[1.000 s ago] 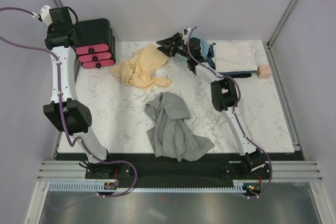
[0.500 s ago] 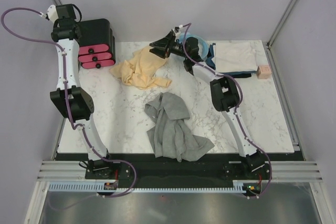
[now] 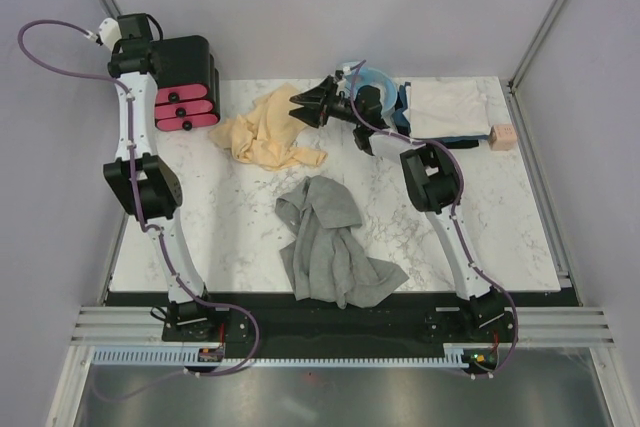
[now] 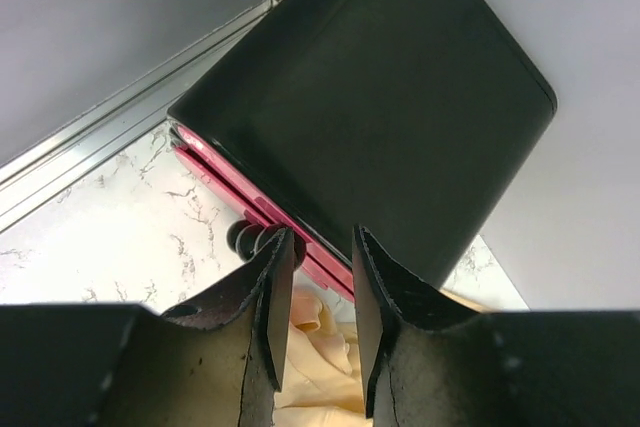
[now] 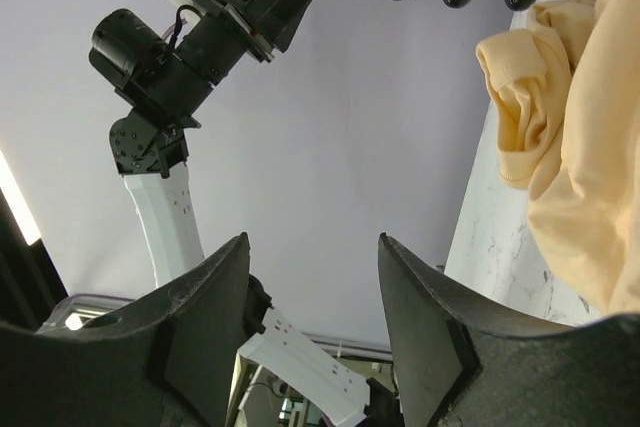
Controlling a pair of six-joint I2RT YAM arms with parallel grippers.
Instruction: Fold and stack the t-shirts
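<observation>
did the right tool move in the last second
Yes. The right tool has shifted toward the table's near edge and slightly left, from beyond the tan-yellow shirt's far edge to above its right part.

The light is bright, even and soft, coming from above. On the white marbled surface the crumpled grey cloth t-shirt casts only a faint shadow. Left of the right tool, a white strip of light glares at the picture edge.
</observation>
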